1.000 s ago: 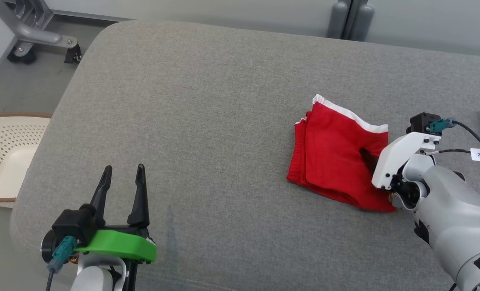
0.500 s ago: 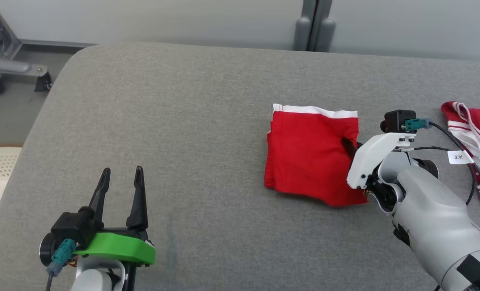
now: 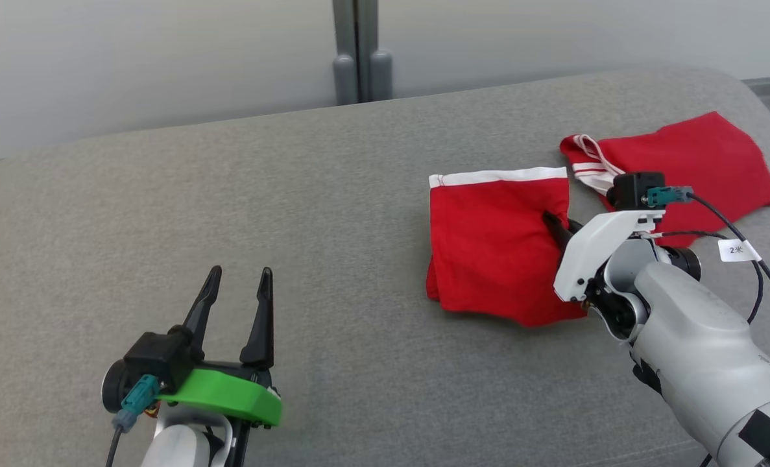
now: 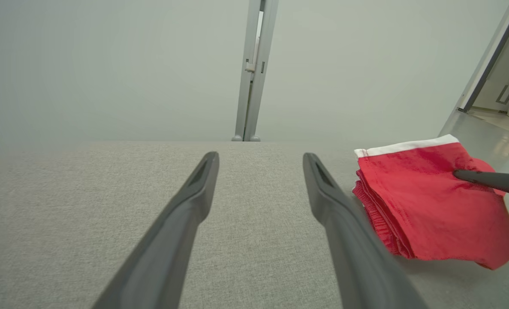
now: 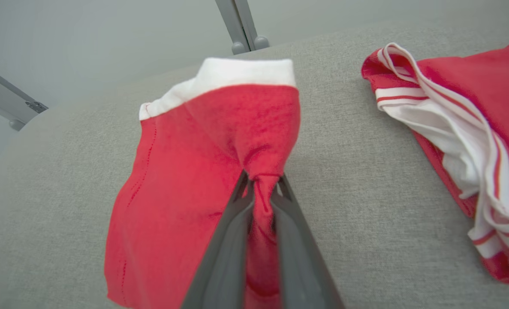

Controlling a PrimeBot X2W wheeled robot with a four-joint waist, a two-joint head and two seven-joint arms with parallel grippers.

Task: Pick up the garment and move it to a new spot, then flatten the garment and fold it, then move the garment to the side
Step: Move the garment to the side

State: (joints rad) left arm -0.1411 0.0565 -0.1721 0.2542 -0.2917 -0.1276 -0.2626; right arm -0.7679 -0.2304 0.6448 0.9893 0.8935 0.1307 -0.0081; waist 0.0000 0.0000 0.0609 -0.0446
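Right jaws clamped on folded red garment (image 3: 488, 246) | left jaws spread, empty | cable tag (image 3: 736, 250) reads "2米"

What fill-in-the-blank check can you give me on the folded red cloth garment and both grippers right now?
The folded red cloth garment has a ____ band along its far edge.
The right gripper is ____ on that garment's right edge.
The left gripper has its jaws ____ above the grey fabric cushion.
Missing words: white; shut; open.
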